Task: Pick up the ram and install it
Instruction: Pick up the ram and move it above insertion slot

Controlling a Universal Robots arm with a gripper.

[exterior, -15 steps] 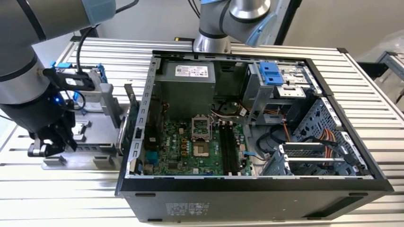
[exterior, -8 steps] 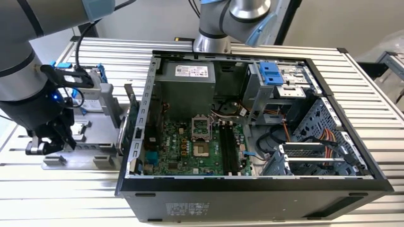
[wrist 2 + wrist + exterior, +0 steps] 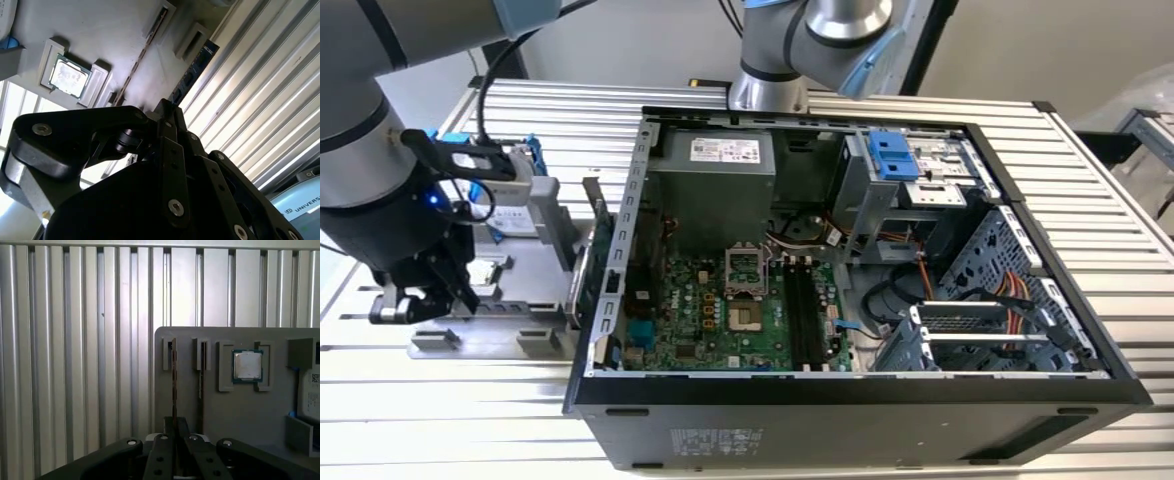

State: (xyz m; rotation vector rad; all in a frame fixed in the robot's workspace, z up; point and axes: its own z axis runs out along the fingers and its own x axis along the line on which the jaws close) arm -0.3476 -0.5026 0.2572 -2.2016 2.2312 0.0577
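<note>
**A thin board in a narrow pinch**

Closest in both wrist views is the black linkage gripper (image 3: 173,424). Its jaws are drawn almost together on the near end of the ram (image 3: 173,380), a long, very thin grey-green circuit-board stick. It is held on edge above its empty slot in the flat grey fixture plate (image 3: 240,415). They appear to pinch the board's two faces, though the contact itself is hard to see.

If that pinch is shallow or off-centre, the stick could pivot in the jaws. It could then catch the memory socket's walls and jam or flex. Just beside it, a second thin dark stick (image 3: 201,375) stands in the neighbouring slot, and a sideways drift could knock it.

Further along the plate, the small square silver processor chip (image 3: 247,365) and the boxy silver hard drive in a blue frame (image 3: 507,190) look clear of trouble.

Farthest, across the ribbed aluminium desk (image 3: 75,365), is the open black computer case (image 3: 854,405). Its long black memory sockets (image 3: 803,320) are narrow. Any tilt carried from this grasp would likely seat the board crooked.
</note>
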